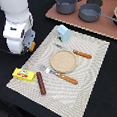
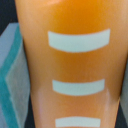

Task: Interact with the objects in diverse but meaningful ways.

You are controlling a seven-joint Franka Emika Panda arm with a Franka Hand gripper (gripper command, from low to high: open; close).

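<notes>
Gripper (image 1: 28,44): grip unreadable | bread loaf (image 2: 75,65) fills your wrist view, lengthwise | placemat (image 1: 93,72) lies right.

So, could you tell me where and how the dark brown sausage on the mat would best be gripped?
Probably at its middle, coming straight down from above. The sausage lies flat and clear on the placemat, long and narrow, so the fingers should close across its short width. The yellow packet sits near one end, apart from it, so mid-length looks safest.
</notes>
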